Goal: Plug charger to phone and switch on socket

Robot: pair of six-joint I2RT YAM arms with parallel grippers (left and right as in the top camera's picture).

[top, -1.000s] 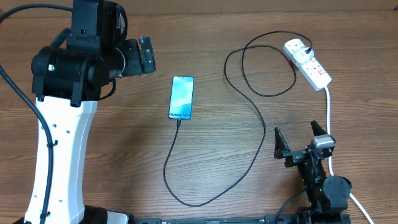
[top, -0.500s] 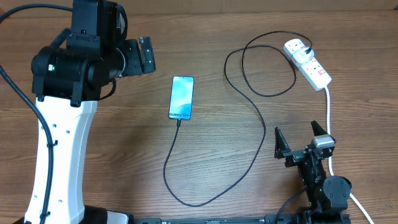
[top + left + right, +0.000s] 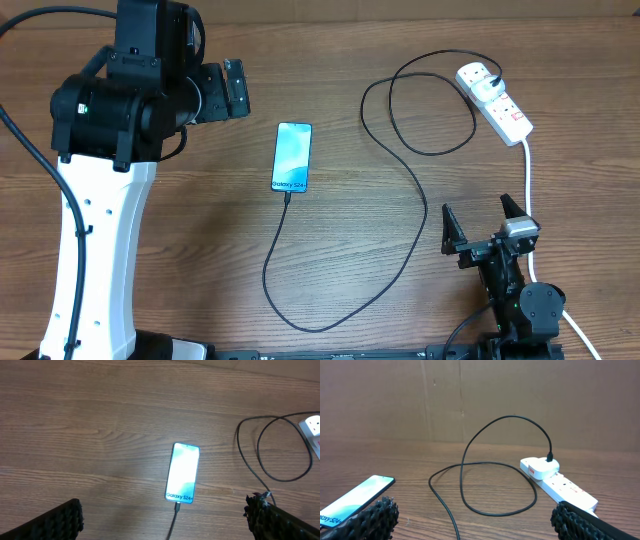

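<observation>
While the left gripper (image 3: 236,88) is hanging over the table (image 3: 340,50) with its jaws spread wide and nothing between them, the phone (image 3: 292,156) is lying flat just to its right. Its screen is glowing, and its lettered end is pointing toward the robot. The charger (image 3: 418,215) is meeting that end with its connector tip, which looks seated, though the views are too coarse to be sure. From there the cable is sweeping down in a loop, climbing rightward and curling once more before reaching its plug (image 3: 482,82).

Further right, the right gripper (image 3: 476,214) is sitting low near the table's front edge, likewise fully open and gripping nothing. The white cord (image 3: 527,185) is running just beside it. Farthest right, the socket (image 3: 505,112) is lying at an angle. It is the only thing here holding anything, the outlet next to its far end one carrying the plug. Whether its red switch is on, I cannot tell.

Pressing that switch off-centre is likely to skid the strip. That would be dragging the cable and possibly pulling the tip out of the phone. An arm reaching across is also risking a snag on the loop.
</observation>
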